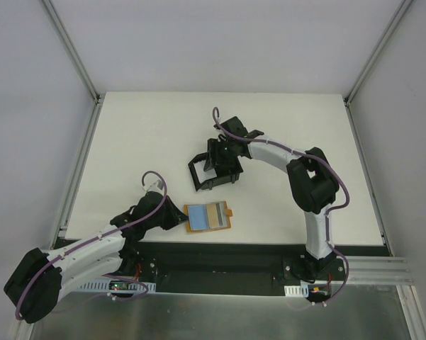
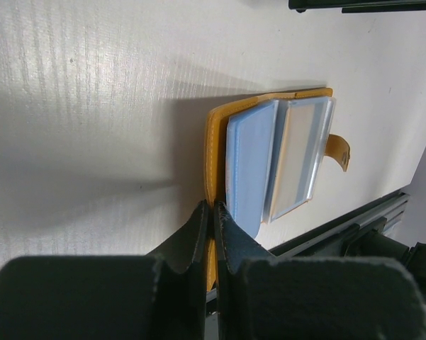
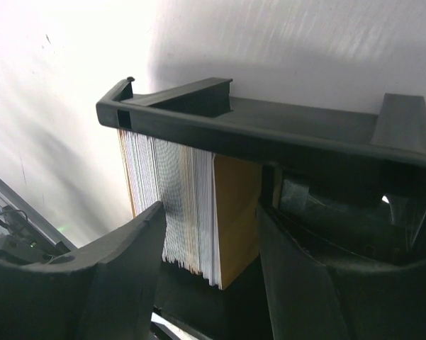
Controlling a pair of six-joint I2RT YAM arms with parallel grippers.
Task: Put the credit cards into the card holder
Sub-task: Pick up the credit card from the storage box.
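Credit card (image 3: 238, 212), tan-orange: upright inside card holder (image 3: 269, 134), against tightly packed stack of cards. Card holder, black: middle of table (image 1: 142, 134), under right gripper (image 3: 211, 211), its fingers spread either side of the card. Wallet (image 1: 209, 217), open, near front edge: left gripper (image 2: 213, 219) pinches its orange cover.

One white table (image 1: 142, 142), as I counted it: on it lay one tan-orange wallet (image 1: 208, 217) with two clear sleeves (image 2: 251, 166) showing, and one black card holder (image 3: 198, 124). In the holder stood one tan-orange card (image 3: 237, 212) beside a stack of cards (image 3: 177, 205) packed too tightly for me to number.
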